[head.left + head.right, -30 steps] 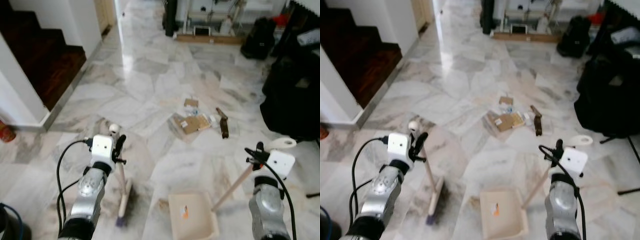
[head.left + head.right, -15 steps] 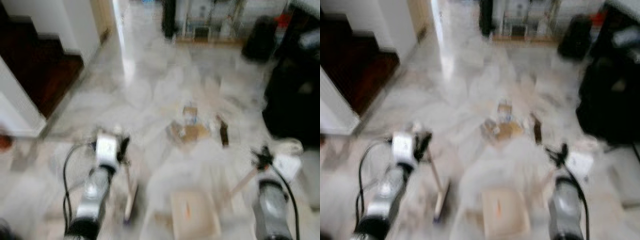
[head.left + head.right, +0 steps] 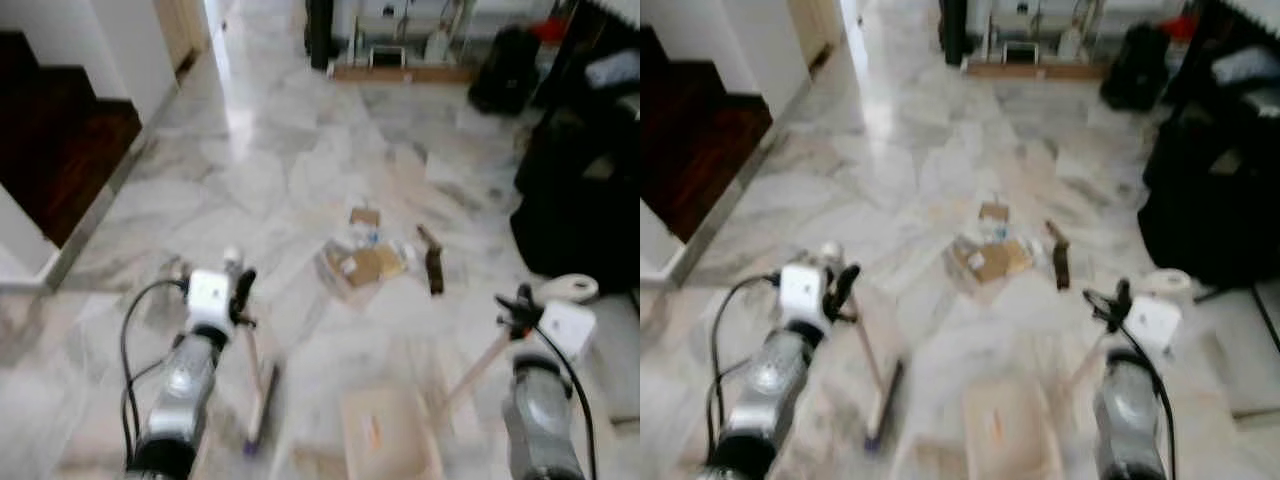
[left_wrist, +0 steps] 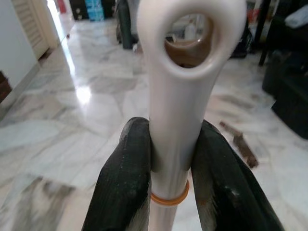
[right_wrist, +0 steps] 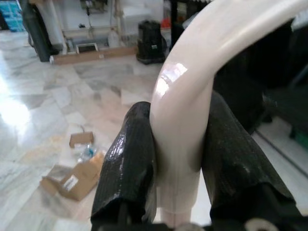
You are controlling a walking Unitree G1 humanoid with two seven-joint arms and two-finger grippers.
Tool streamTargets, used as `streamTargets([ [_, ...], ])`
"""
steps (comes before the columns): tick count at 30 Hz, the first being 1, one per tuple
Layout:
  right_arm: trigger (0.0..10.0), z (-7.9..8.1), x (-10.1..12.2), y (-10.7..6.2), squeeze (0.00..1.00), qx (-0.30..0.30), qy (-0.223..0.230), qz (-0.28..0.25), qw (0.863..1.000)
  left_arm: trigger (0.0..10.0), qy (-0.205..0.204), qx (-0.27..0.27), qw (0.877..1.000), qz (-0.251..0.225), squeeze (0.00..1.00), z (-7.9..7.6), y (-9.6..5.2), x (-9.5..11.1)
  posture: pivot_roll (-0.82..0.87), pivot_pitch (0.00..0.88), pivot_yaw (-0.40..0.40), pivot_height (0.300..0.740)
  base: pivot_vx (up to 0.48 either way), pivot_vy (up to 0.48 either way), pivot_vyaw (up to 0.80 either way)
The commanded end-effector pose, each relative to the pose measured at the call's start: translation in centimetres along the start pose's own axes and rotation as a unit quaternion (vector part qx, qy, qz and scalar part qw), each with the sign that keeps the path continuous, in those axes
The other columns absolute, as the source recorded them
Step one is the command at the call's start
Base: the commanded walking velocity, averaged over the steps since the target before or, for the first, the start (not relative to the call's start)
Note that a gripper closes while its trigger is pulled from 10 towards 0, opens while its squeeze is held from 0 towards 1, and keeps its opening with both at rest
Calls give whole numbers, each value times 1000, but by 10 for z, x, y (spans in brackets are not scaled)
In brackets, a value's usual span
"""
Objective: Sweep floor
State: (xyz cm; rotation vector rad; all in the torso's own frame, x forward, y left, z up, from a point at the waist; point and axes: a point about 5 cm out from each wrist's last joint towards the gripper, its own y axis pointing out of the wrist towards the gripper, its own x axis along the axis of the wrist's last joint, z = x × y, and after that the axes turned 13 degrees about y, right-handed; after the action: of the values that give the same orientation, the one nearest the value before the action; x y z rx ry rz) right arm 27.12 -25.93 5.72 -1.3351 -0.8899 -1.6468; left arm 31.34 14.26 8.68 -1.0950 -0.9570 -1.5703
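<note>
Pincers both grip handles: the left pincer point(image 4: 168, 168) clamps the cream broom point(image 3: 258, 385) near its looped end, the right pincer point(image 5: 178, 159) clamps the dustpan point(image 3: 385, 435) handle; cardboard scraps point(image 3: 362, 262) lie ahead between them.

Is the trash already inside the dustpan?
No, the cardboard scraps lie on the marble floor, apart from the dustpan that the right gripper holds by its handle.

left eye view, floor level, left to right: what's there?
Staircase → broom in left gripper → flattened cardboard → brown scrap → dustpan handle in right gripper → black bags.
</note>
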Motion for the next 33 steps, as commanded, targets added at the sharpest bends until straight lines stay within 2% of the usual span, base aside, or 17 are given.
streamTargets([
  [1, 10000, 15, 11, 5, 0, 22, 11, -30, 999, 10000, 4, 15, 1000, -16, 0, 10, 0, 5, 79, 72, -24, 740, 322, 0, 669],
  [4, 10000, 13, 10, 5, 0, 11, 27, -27, 999, 10000, 4, 15, 1000, -16, 0, 10, 0, 5, 80, 71, -25, 740, 322, 0, 0],
  [12, 10000, 9, 11, 6, 0, 11, 21, -30, 999, 10000, 4, 15, 1000, -15, 0, 10, 0, 5, 79, 72, -26, 740, 322, 0, 0],
  [19, 10000, 17, 9, 4, 0, 24, 22, -25, 999, 10000, 4, 15, 1000, -16, 0, 9, 0, 5, 74, 72, -27, 740, 322, 0, 0],
  [33, 10000, 15, 11, 6, 0, 19, 23, -29, 999, 10000, 4, 13, 1000, -18, 0, 9, 1, 5, 73, 57, -25, 740, 324, 0, 0],
])
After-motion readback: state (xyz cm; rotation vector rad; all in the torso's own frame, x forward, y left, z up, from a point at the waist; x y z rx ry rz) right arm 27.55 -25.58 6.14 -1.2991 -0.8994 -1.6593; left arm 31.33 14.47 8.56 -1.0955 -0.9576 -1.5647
